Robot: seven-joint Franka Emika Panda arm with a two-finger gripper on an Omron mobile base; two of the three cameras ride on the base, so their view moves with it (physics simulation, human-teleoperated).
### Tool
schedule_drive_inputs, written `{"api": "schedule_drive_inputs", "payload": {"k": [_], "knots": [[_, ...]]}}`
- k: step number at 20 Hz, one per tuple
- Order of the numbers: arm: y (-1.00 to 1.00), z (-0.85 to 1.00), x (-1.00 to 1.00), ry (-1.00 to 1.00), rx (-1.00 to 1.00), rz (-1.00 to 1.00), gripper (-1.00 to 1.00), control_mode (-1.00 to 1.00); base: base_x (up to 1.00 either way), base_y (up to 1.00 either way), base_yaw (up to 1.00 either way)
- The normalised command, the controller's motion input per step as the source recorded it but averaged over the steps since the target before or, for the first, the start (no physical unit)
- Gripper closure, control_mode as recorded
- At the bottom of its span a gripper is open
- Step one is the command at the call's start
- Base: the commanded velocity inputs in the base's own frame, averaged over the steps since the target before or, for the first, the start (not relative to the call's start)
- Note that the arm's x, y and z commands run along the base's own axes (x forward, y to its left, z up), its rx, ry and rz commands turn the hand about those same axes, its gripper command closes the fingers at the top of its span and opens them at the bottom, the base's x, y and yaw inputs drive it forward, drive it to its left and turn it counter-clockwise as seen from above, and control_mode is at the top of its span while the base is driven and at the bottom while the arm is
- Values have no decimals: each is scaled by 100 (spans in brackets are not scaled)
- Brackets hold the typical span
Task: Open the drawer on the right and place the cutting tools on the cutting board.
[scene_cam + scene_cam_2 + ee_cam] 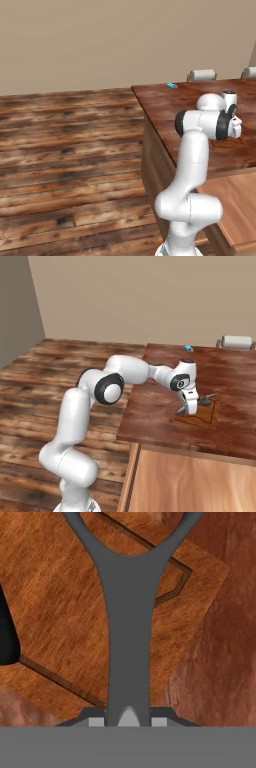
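Note:
My gripper (129, 717) is shut on a flat grey cutting tool (129, 637) whose stem runs up between the fingertips (96, 721) and forks at its far end. Right under it lies the cutting board (60, 602), orange-brown with a darker groove. A black rounded shape (6, 632) overlaps the board at the left edge; I cannot tell what it is. In the right base view the gripper (189, 404) hangs low over the board (206, 416), the grey tool (207, 399) sticking out to the right. The light tan drawer (190, 481) stands pulled out below the counter, also at lower right (240, 200).
The dark reddish countertop (150, 406) carries a small blue object (188, 348) near its back edge. A white-grey roll (237, 342) stands behind the counter's far side. Plank floor (65, 150) spreads to the left of the counter.

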Motion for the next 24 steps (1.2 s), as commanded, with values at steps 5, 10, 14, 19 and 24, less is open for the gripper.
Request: {"api": "schedule_drive_inputs", "payload": {"k": [5,10,14,19,24], "knots": [[-19,-18,19,0,1,0,100,-100,0,0,0],[-18,-22,12,0,1,0,100,-100,0,0,0],[-11,-22,5,0,1,0,100,-100,0,0,0],[-1,-5,0,0,0,0,-100,-100,0,0,0],[0,0,-4,0,0,0,-100,-100,0,0,0]]}}
